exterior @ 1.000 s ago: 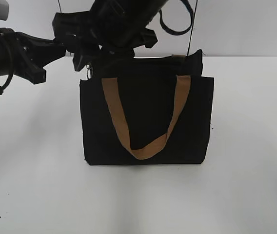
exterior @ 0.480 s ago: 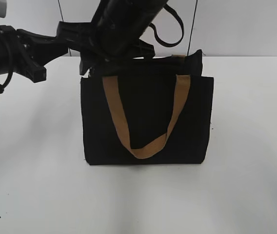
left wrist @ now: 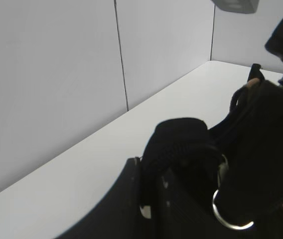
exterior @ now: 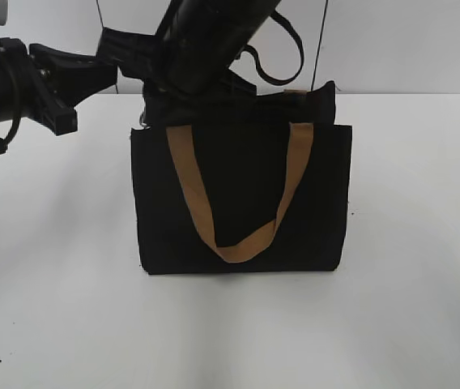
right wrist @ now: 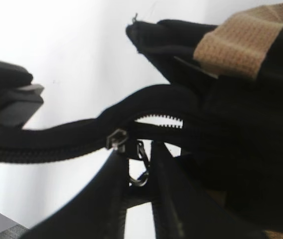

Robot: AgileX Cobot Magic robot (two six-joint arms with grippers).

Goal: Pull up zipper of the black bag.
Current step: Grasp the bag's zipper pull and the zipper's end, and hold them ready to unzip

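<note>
Two arms crowd the top left corner of the black bag [exterior: 242, 198], which stands upright mid-table [exterior: 408, 324], front face to the exterior camera. No readable text, logo or label anywhere on bag, arms or wall.

Left gripper [exterior: 108, 69] comes in from the left at bag-top height; its fingers [left wrist: 176, 144] clamp a fold of black fabric at the bag's end, with a silver ring [left wrist: 228, 211] hanging just below. Right gripper [right wrist: 141, 169] reaches across from above; its fingers sit narrowly apart beneath the zipper [right wrist: 71, 144], a small metal ring between them, contact with the slider [right wrist: 117, 139] hard to tell.

Zipper runs along the bag's top edge: closed left of the slider, teeth parted to its right. Tan handle [exterior: 238, 203] droops down the front face.

Open tabletop on the right, the front and lower left of the bag; wall close behind.
</note>
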